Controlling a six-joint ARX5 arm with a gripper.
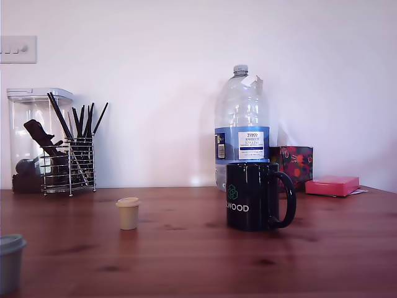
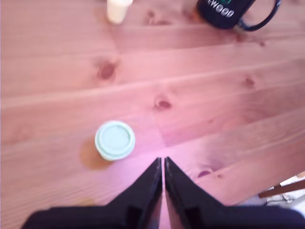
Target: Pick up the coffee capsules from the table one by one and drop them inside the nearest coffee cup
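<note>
End effector closed, empty, near grey-teal capsule on table

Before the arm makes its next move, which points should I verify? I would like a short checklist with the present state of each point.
1. Is the gripper open for a grasp? Not ok: the jaws are together and hold nothing.
2. Is the grey-teal capsule standing free? Ok: it stands alone, beside the fingertips and not between them.
3. Is the cream capsule standing free? Ok: nothing touches it.
4. Is the mug upright? Ok.
5. Is the inside of the mug free? Cannot tell: neither view looks into it.
6. Is the table bare between capsules and mug? Ok: only wood shows there.
</note>
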